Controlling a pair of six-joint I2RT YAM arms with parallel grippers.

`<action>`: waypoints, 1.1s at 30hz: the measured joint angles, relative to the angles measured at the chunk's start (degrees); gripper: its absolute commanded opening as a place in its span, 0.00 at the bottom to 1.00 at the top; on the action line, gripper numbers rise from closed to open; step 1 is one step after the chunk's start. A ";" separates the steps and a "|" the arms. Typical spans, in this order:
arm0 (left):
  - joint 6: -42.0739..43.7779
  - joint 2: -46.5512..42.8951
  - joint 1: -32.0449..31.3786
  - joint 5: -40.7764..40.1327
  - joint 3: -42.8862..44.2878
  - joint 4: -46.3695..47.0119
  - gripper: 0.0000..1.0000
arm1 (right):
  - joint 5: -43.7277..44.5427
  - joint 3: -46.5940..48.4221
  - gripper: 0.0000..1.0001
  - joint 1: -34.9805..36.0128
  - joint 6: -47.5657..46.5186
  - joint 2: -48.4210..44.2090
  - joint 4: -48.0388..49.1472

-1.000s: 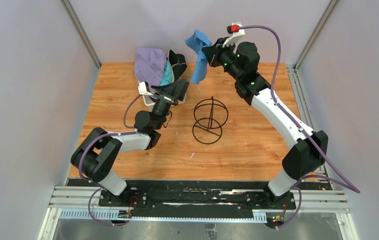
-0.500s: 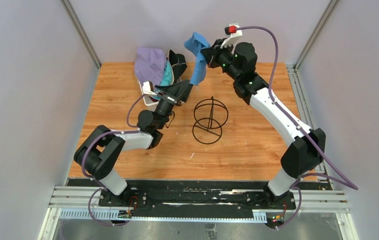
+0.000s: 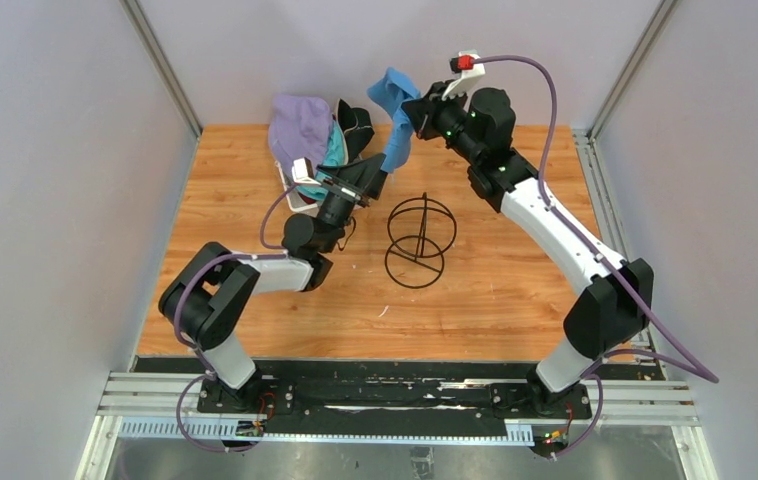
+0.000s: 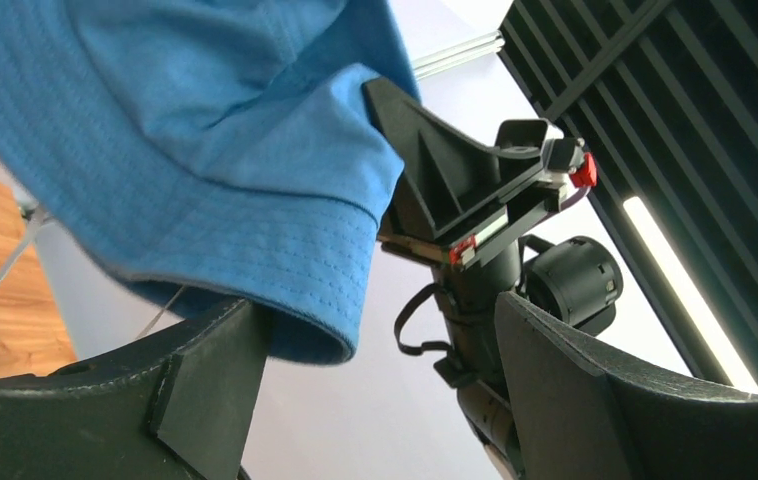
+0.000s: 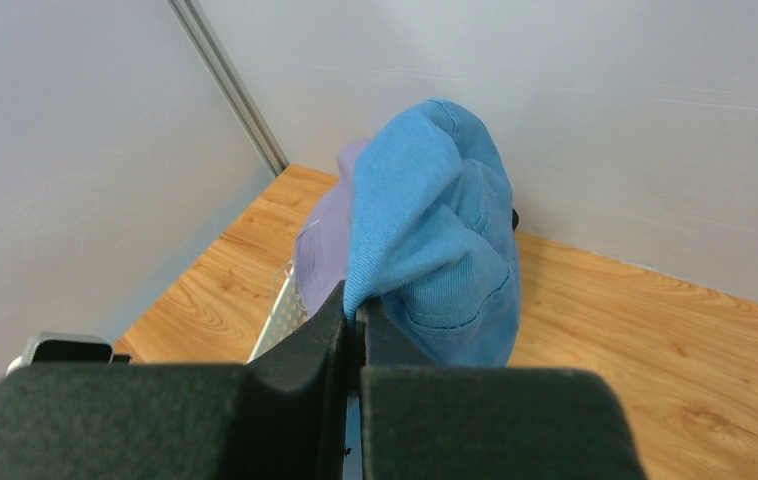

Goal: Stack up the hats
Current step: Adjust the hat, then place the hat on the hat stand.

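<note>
Blue hat [image 3: 392, 112] held up in the air by my right claw [image 3: 410, 106], with my left claw [image 3: 371, 181] gaping beneath it.

From the right wrist I see the right claw's jaws closed tight on a fold of the blue fabric, and the hat hangs above the far side of the table [image 3: 515, 290]. My left claw stands wide and holds nothing. In its own camera the hat's stitched brim dips in beside one finger [image 4: 205, 390] (I can't tell whether it touches). The lavender hat [image 3: 300, 125], teal hat [image 3: 332, 152] and black hat [image 3: 357, 120] sit heaped at the white basket [image 3: 297, 198] in the far left. The black wire stand [image 3: 420, 240] is mid-table, apart from both claws.
</note>
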 measured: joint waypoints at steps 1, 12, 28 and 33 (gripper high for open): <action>0.15 0.28 0.00 -0.11 0.61 0.02 0.84 | -0.07 -0.55 0.00 0.00 0.00 -0.33 0.09; 0.61 4.37 0.00 -0.74 5.33 0.02 0.84 | -1.57 -6.62 0.01 0.00 0.04 -6.82 0.70; 0.68 7.21 0.35 -0.57 9.62 0.04 0.82 | -5.05 -11.02 0.01 0.00 -1.55 -13.33 1.51; 0.61 7.37 1.51 0.52 10.54 0.02 0.43 | -5.49 -11.15 0.01 0.00 -3.32 -14.95 0.90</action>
